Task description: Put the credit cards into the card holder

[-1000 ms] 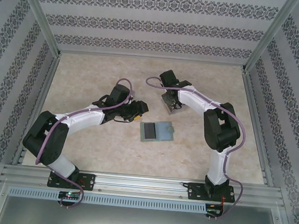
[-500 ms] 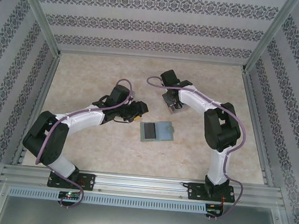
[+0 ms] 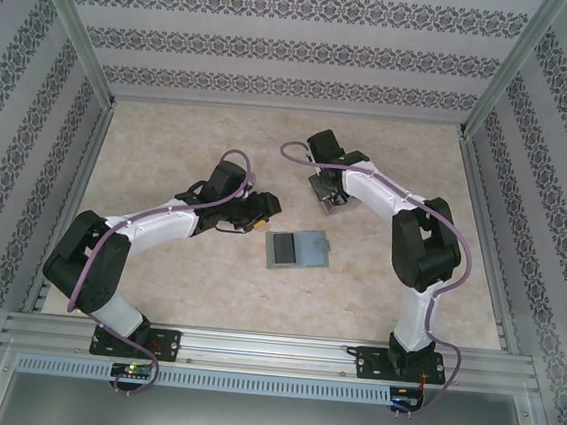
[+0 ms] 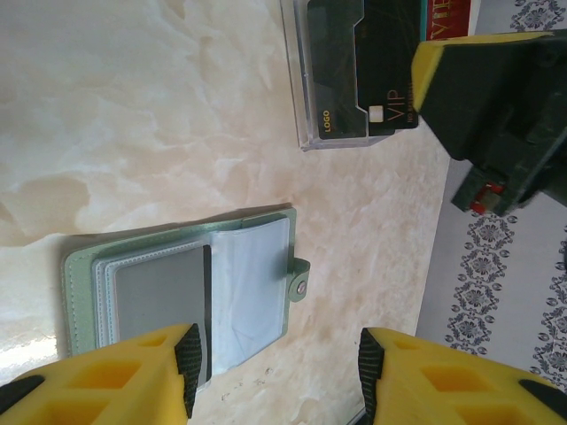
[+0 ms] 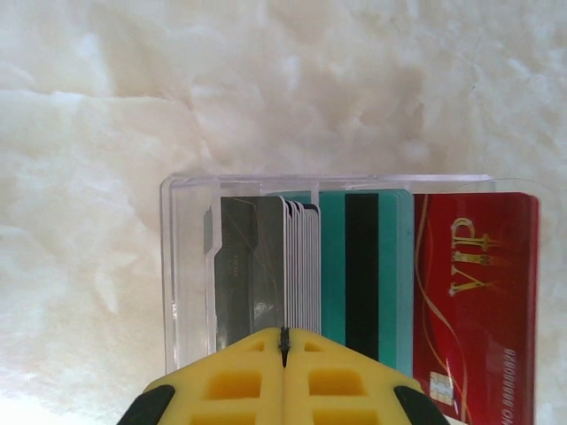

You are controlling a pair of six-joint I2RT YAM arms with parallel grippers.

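The card holder (image 3: pixel 297 249) lies open on the table between the arms, a grey-green wallet (image 4: pixel 89 283) with a dark grey card (image 4: pixel 159 297) in its left sleeve. My left gripper (image 4: pixel 279 367) hovers open by its far left corner, nothing between the fingers. The other credit cards stand in a clear plastic tray (image 5: pixel 190 266): a dark grey one (image 5: pixel 248 266), a teal one (image 5: pixel 390 266) and a red VIP one (image 5: pixel 474 283). My right gripper (image 5: pixel 284 335) is above the tray (image 3: pixel 327 202), jaws pressed together on the top edge of the dark grey card (image 4: pixel 354 71).
The tray (image 4: pixel 306 88) sits a short way beyond the card holder, with the right gripper's finger (image 4: pixel 478 88) over its end. Patterned walls enclose the table on three sides. An aluminium rail (image 3: pixel 271 347) runs along the near edge.
My right gripper has closed over the tray, and its arm has shifted slightly. The left arm and the card holder have not moved.
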